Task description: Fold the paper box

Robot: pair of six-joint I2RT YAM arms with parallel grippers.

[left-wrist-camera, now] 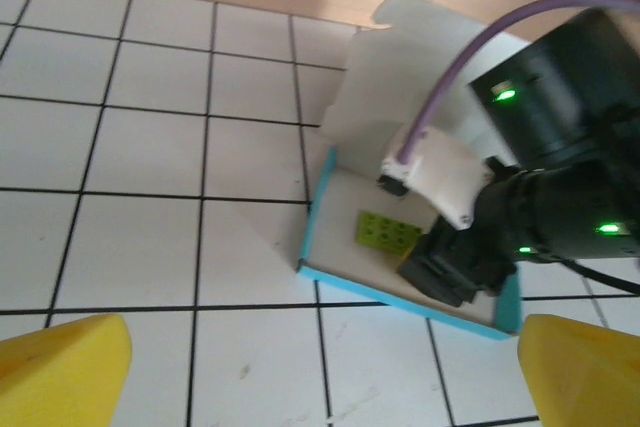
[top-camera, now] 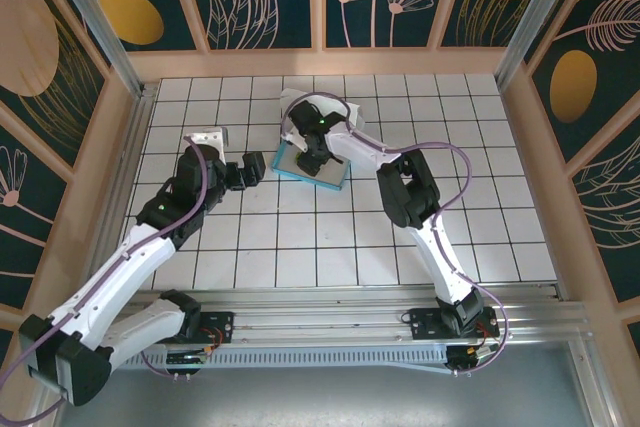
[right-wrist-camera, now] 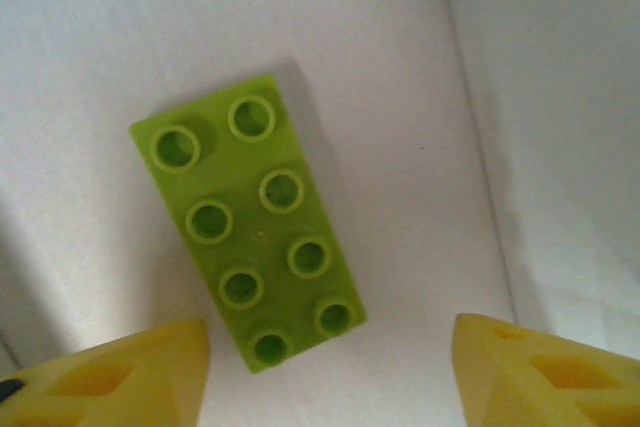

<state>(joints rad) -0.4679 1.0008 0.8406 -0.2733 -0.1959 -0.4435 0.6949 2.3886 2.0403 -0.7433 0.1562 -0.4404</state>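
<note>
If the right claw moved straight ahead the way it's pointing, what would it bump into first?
Most likely the lime-green brick, lying on the white floor of the paper box straight ahead of the right gripper; depth is unclear.

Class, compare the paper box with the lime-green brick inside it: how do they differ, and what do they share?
The paper box is white inside, turquoise outside; the brick is lime green. The box is thin open card with a flap upright; the brick is a studded block lying flat. Both are rectangular.
</note>
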